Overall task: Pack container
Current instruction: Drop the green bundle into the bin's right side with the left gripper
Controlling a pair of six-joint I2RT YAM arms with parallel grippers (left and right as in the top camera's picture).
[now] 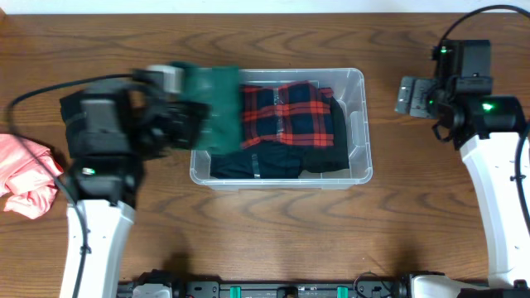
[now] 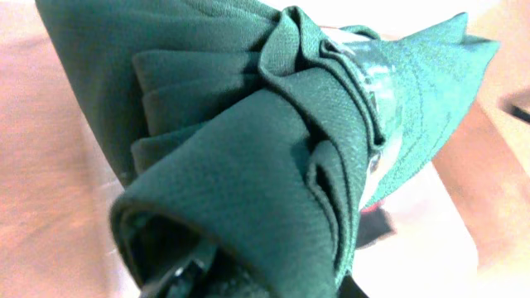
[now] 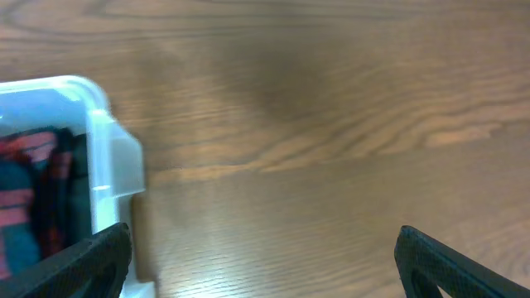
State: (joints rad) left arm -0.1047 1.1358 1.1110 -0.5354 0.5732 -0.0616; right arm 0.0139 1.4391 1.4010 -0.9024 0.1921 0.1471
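The clear container (image 1: 358,124) sits mid-table and holds a red plaid garment (image 1: 286,112) on top of dark clothes (image 1: 273,161). My left gripper (image 1: 178,87) is shut on a folded dark green cloth (image 1: 214,103) and holds it over the container's left rim; the cloth is motion-blurred. In the left wrist view the green cloth (image 2: 248,141) fills the frame and hides the fingers. My right gripper (image 1: 411,95) is open and empty, to the right of the container; its wrist view shows the container's corner (image 3: 103,165) and the open fingers (image 3: 261,257).
A pink cloth (image 1: 25,174) lies at the table's left edge. Bare wood table (image 1: 273,240) lies in front of the container.
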